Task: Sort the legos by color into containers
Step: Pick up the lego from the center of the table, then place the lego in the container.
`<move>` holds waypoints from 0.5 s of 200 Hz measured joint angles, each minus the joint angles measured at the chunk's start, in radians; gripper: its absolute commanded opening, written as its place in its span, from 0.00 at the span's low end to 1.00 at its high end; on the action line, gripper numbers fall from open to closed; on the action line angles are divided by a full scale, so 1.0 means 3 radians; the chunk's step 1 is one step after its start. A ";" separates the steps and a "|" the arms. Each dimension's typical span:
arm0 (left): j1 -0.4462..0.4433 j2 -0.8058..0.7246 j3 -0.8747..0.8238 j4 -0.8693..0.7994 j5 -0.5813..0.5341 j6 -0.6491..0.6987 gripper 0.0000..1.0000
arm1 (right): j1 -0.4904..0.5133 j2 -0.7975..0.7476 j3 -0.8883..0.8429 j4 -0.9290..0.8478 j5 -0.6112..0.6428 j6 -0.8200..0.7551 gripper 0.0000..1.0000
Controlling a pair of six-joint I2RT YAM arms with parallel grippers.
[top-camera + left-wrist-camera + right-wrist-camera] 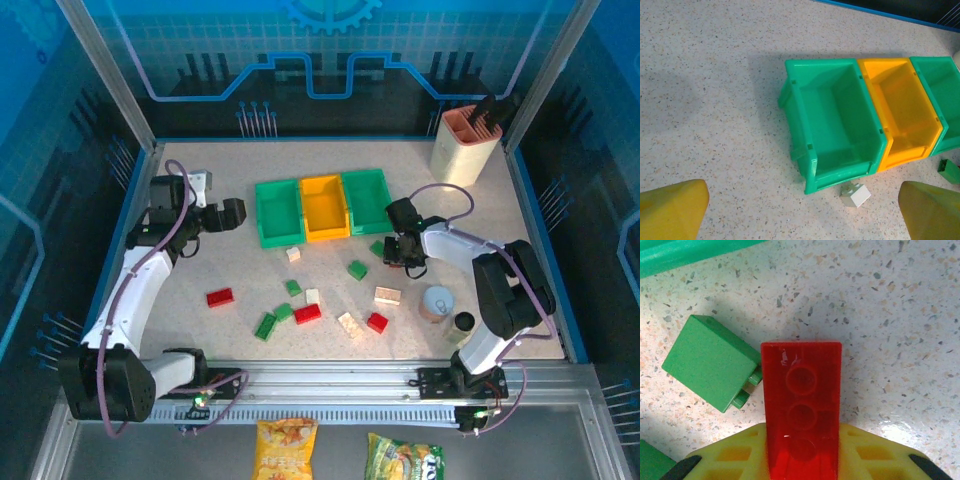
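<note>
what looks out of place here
Nothing looks broken or spilled. A few things don't belong to the sorting: a yellow snack bag and a green snack bag lie off the table, beyond the near rail, and a small round can stands on it near the right arm.

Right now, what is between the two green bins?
The yellow-orange bin, flanked by the left green bin and right green bin; the top view shows it.

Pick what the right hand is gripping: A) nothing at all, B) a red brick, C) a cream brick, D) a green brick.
B: in the right wrist view the right hand is shut on a red brick, its yellow fingers pressed on both sides, while the green brick lies loose beside it.
</note>
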 measured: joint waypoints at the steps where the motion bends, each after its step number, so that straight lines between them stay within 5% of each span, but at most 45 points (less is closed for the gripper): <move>1: 0.0000 0.0000 0.0000 0.0000 0.0000 0.0000 0.98 | 0.0001 0.0000 0.0000 0.0000 0.0001 -0.0001 0.30; 100: 0.0000 0.0025 0.0000 0.0000 0.0003 0.0000 0.98 | 0.0031 -0.0244 0.0490 -0.0402 0.0072 -0.0229 0.29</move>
